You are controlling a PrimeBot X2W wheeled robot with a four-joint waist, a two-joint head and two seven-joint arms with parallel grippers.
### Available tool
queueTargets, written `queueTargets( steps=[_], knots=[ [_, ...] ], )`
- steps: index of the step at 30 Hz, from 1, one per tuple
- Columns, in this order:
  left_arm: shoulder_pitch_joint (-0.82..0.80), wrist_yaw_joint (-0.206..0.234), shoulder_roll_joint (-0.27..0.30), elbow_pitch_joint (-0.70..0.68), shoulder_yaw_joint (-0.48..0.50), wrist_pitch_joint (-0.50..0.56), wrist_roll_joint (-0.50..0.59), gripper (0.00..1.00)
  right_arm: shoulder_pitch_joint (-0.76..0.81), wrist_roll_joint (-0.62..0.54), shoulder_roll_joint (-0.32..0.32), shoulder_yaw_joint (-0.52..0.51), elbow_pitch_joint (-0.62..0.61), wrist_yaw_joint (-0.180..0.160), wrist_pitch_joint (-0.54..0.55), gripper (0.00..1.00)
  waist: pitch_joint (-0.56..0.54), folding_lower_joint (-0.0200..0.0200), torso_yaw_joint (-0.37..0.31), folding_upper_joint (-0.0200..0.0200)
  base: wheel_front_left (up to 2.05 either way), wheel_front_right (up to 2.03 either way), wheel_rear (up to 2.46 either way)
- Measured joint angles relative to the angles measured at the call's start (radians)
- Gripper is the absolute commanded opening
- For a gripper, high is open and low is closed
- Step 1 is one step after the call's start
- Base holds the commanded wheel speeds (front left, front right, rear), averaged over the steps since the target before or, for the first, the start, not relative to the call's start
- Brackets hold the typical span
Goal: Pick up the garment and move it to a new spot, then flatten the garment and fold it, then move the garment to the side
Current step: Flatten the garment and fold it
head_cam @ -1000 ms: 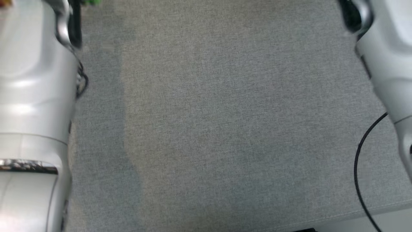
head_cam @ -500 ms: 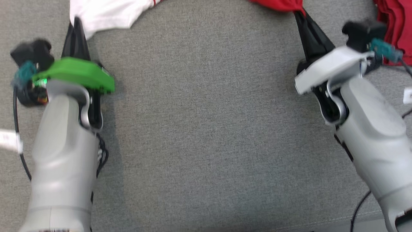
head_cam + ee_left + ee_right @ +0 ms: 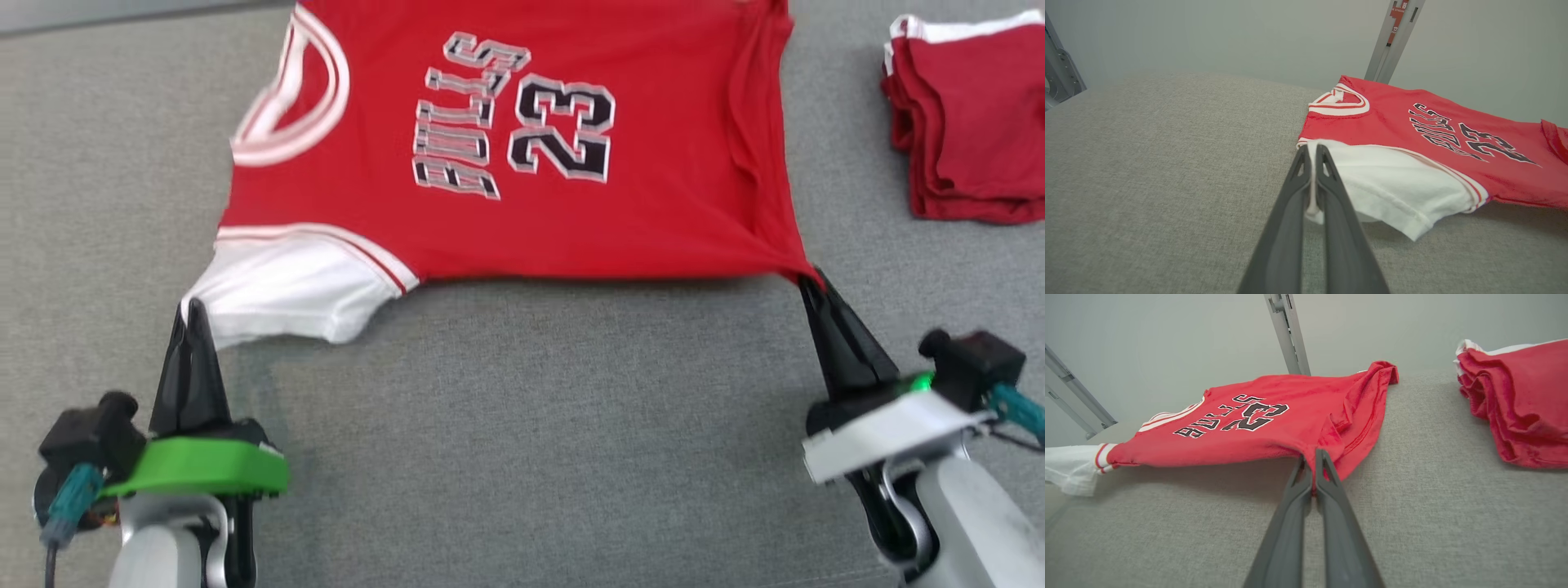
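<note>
Left gripper (image 3: 193, 314), down at eight o'clock in the head view, has its two dark fingers (image 3: 1339, 237) pressed together on the edge of the white sleeve (image 3: 286, 294). The right gripper (image 3: 807, 282), at four o'clock, is pinching the red hem corner in the same way. The jersey (image 3: 522, 180) lies spread face up on the grey cushion (image 3: 522, 457) from eleven round to one o'clock, with its near edge drawn straight between the two grips and folds bunched along the hem at one o'clock. Half a second ago only a white sleeve tip and a red corner showed at the top edge. The arms have since drawn the jersey back towards me, and both pinches hold as before. I count two grippers, one jersey, one white sleeve and one stack of folded red garments (image 3: 967, 122) at two o'clock, well apart from the jersey.
</note>
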Motion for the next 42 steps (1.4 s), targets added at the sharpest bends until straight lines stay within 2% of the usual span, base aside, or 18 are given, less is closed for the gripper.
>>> queueTargets(
  steps=[4, 8, 11, 15, 22, 29, 34, 38, 39, 40, 41, 42],
  knots=[
    [0.148, 0.053, -0.003, -0.254, -0.013, 0.107, 0.007, 0.00, 0.128, -0.024, -0.001, -0.044, -0.086, 0.000, 0.000, 0.00, -0.044, 0.0000, 0.014, 0.0000, 0.00, 0.00, 0.00],
    [0.254, 0.085, -0.002, -0.461, -0.024, 0.209, 0.014, 0.00, 0.232, -0.051, 0.002, -0.085, -0.177, 0.000, 0.020, 0.00, -0.072, 0.0000, 0.029, 0.0000, 0.00, 0.00, 0.00],
    [0.304, 0.104, -0.002, -0.568, -0.031, 0.262, 0.020, 0.00, 0.301, -0.068, 0.017, -0.118, -0.244, 0.000, 0.054, 0.00, -0.081, 0.0000, 0.037, 0.0000, 0.00, 0.00, 0.00],
    [0.326, 0.117, 0.000, -0.625, -0.039, 0.312, 0.021, 0.00, 0.349, -0.077, 0.039, -0.137, -0.305, 0.000, 0.091, 0.00, -0.076, 0.0000, 0.031, 0.0000, 0.00, 0.00, 0.00],
    [0.258, 0.103, 0.019, -0.557, -0.041, 0.368, -0.010, 0.00, 0.318, -0.065, 0.066, -0.141, -0.299, 0.000, 0.134, 0.00, -0.040, 0.0000, 0.012, 0.0000, 0.00, 0.00, 0.00],
    [0.040, 0.058, 0.052, -0.372, -0.032, 0.390, -0.063, 0.00, 0.174, -0.019, 0.067, -0.139, -0.179, 0.000, 0.122, 0.00, 0.028, 0.0000, -0.002, 0.0000, 0.00, 0.00, 0.00],
    [-0.100, 0.041, 0.065, -0.242, -0.023, 0.370, -0.082, 0.00, 0.057, 0.009, 0.051, -0.110, -0.078, 0.000, 0.091, 0.00, 0.083, 0.0000, -0.015, 0.0000, 0.00, 0.00, 0.00],
    [-0.192, 0.010, 0.077, -0.152, -0.035, 0.340, -0.082, 0.00, -0.025, 0.018, 0.035, -0.066, -0.017, 0.000, 0.059, 0.00, 0.119, 0.0000, -0.026, 0.0000, 0.00, 0.00, 0.00],
    [-0.209, -0.003, 0.077, -0.132, -0.041, 0.325, -0.082, 0.42, -0.039, 0.018, 0.031, -0.058, -0.005, 0.000, 0.054, 0.03, 0.125, 0.0000, -0.028, 0.0000, 0.00, 0.00, 0.00],
    [-0.229, -0.012, 0.077, -0.110, -0.045, 0.308, -0.082, 0.77, -0.053, 0.018, 0.030, -0.050, 0.006, 0.000, 0.043, 0.32, 0.132, 0.0000, -0.030, 0.0000, 0.00, 0.00, 0.00],
    [-0.245, -0.015, 0.076, -0.085, -0.052, 0.297, -0.082, 1.00, -0.067, 0.019, 0.030, -0.045, 0.018, 0.000, 0.034, 0.47, 0.138, 0.0000, -0.031, 0.0000, 0.00, 0.00, 0.00],
    [-0.254, -0.016, 0.074, -0.063, -0.057, 0.282, -0.080, 1.00, -0.079, 0.015, 0.027, -0.038, 0.027, 0.000, 0.028, 0.86, 0.142, 0.0000, -0.032, 0.0000, 0.00, 0.00, 0.00]
  ],
)
